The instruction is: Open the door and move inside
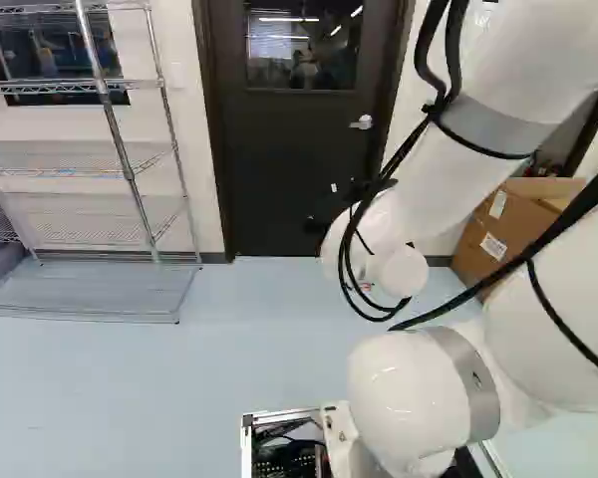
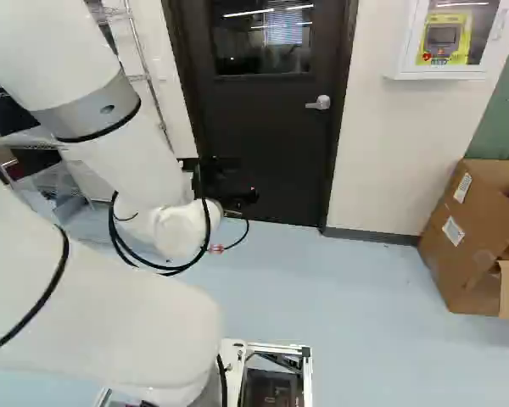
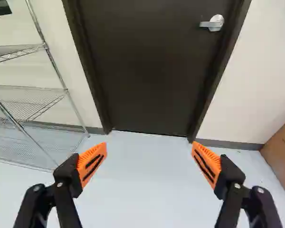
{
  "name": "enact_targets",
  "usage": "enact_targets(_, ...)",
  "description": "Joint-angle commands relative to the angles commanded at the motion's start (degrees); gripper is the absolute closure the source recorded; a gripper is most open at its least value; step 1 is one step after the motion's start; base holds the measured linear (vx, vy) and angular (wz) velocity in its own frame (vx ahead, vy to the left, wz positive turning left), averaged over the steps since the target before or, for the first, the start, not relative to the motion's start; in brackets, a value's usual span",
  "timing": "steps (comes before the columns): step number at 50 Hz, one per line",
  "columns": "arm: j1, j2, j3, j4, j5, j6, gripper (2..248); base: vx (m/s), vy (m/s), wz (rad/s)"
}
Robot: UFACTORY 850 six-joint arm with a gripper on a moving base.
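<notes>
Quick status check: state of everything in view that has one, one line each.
Door: closed
Door handle: level, untouched
Gripper: open, nothing between its fingers
Cardboard box: open, a flap folded out
Wall cabinet: looks shut
Wire rack: standing upright

The door [image 3: 147, 66] is showing dark brown, its handle [image 2: 320, 103] silver. The arm [image 1: 448, 179] is gleaming white with grey bands, the gripper [image 2: 220, 180] black, its pads [image 3: 91, 164] orange with black stripes. The floor [image 2: 365, 314] is looking pale blue, the wall [image 2: 399, 153] cream, the box [image 2: 468, 242] brown, the shelves [image 1: 90, 289] silver-gridded.
</notes>
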Motion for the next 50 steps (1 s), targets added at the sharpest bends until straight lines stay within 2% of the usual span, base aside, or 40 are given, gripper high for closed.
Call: enact_targets(50,0.0,0.0,0.0,0.0,0.0,0.0,3,0.000,0.000,0.000)
